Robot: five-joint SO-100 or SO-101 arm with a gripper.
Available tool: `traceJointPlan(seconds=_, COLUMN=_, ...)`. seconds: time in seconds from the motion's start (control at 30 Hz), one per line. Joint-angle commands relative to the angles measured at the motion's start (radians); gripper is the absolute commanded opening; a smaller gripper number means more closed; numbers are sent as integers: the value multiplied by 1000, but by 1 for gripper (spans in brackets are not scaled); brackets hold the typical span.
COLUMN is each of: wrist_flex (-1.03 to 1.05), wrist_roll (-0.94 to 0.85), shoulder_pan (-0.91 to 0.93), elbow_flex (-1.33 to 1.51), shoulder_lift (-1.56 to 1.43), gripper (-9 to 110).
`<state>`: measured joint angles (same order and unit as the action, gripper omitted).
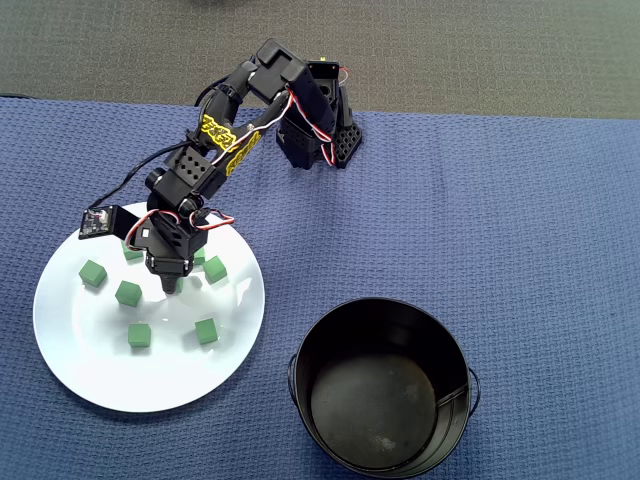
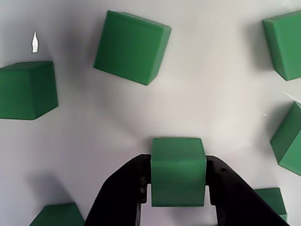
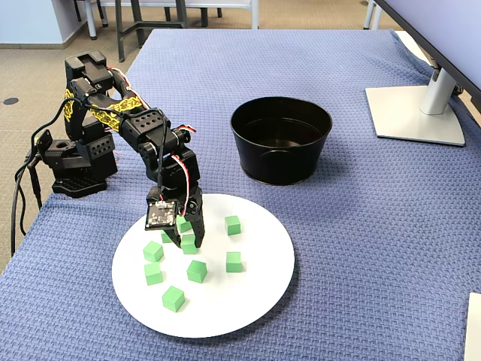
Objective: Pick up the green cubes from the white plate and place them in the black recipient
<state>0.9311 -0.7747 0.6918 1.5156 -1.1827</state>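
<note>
My pincer [image 2: 178, 197] is down on the white plate [image 2: 221, 94] and I've got a green cube [image 2: 178, 170] squeezed between my two black fingers [image 2: 123, 193], one pressed on each side of it, jaws narrowed to just the cube's width. In the wrist view the held cube sits square between the tips, its base at the plate surface as far as I can tell. Ahead of my tips lies a tilted cube [image 2: 131, 46], another off to the left [image 2: 27, 89], two more at the right edge, and bits of others beside my fingers at the bottom corners. From overhead my pincer [image 1: 170, 285] stands over the plate [image 1: 90, 370], loose cubes [image 1: 206, 331] scattered around it. The black recipient [image 1: 382, 395] sits well apart from me, off the plate on the blue cloth [image 1: 500, 200], open and with no cubes inside.
</note>
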Motion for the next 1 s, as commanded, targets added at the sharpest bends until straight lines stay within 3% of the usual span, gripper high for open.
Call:
traceJointPlan(seconds=0.0, wrist_flex=-17, wrist_roll=3, shoulder_pan=20, elbow_flex=-31, shoulder_lift=-64, gripper=0)
traceJointPlan(seconds=0.33, wrist_flex=166, wrist_roll=183, shoulder_pan=32, elbow_flex=77, shoulder_lift=-603, gripper=0)
traceJointPlan(seconds=0.57, wrist_flex=270, wrist_roll=359, shoulder_pan=-175, elbow_flex=98, shoulder_lift=-919, gripper=0)
traceJointPlan(seconds=0.8, wrist_flex=222, wrist_roll=541, shoulder_pan=-446, elbow_flex=-3, shoulder_lift=-822, gripper=0)
traceJointPlan(seconds=0.97, wrist_flex=215, wrist_roll=620, shoulder_pan=-607, elbow_flex=-258, shoulder_lift=-506, gripper=0)
